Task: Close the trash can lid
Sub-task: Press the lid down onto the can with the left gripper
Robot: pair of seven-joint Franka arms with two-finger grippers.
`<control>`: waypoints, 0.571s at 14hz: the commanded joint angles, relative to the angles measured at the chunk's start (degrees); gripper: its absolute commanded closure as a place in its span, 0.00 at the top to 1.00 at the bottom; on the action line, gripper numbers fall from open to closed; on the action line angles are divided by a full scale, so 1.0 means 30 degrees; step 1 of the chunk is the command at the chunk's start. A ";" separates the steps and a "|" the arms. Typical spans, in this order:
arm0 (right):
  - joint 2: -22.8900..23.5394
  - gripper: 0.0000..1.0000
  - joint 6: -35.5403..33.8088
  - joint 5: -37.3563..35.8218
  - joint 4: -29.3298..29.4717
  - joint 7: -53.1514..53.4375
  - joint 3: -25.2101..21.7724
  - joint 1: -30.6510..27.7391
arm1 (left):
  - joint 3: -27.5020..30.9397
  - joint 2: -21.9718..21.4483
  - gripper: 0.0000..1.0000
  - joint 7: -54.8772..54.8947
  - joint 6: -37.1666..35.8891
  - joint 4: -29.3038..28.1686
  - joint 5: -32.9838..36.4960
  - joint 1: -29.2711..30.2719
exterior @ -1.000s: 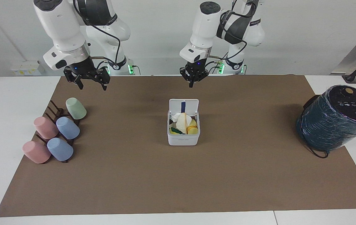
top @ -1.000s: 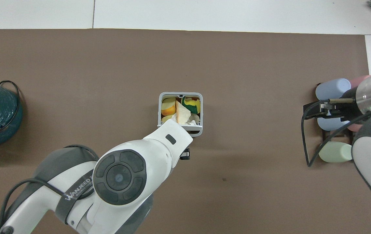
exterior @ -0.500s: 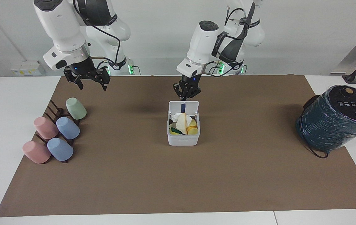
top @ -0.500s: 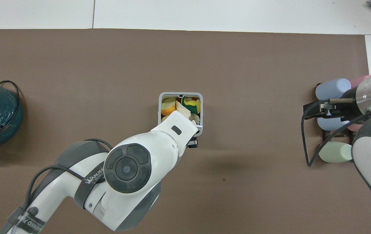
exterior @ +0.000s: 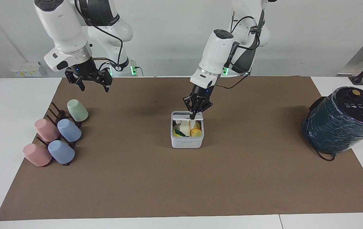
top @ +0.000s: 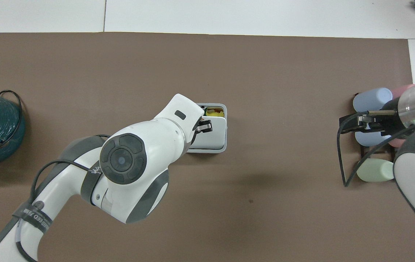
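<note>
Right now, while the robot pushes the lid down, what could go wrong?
The left gripper presses the flat white square lid partway down over the small white plastic trash can.

1. The crumpled white and yellow rubbish stands high, so it might stop the lid from shutting.
2. The push lands near the lid's edge, so the fingers could slip off.

The right gripper waits over the table's edge.

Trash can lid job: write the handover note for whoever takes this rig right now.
Left gripper: shut, tips pressing down on the lid over the trash can.
Right gripper: open, waiting in the air above the cup rack at its own end of the table.
Trash can: mid-table, full of scraps.
Done: lid tipped partway forward.
Left: lid not yet seated; scraps show under its free edge. Push it flat, then lift the left gripper clear.
</note>
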 commanded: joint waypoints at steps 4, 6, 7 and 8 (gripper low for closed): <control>-0.0435 1.00 0.0257 0.0495 -0.0465 -0.0503 0.0138 -0.0375 | -0.0047 0.1962 0.00 0.0421 0.1325 0.0614 -0.0196 -0.0016; -0.0435 1.00 0.0229 0.0495 -0.0494 -0.0503 0.0138 -0.0346 | -0.0017 0.2138 0.00 0.0684 0.1385 0.0644 -0.0167 0.0042; -0.0435 1.00 0.0257 0.0495 -0.0465 -0.0503 0.0109 -0.0346 | -0.0017 0.2313 0.00 0.1092 0.1414 0.0644 -0.0196 0.0130; -0.0435 1.00 0.0258 0.0495 -0.0465 -0.0503 0.0138 -0.0346 | -0.0017 0.2634 0.00 0.1444 0.1443 0.0644 -0.0196 0.0188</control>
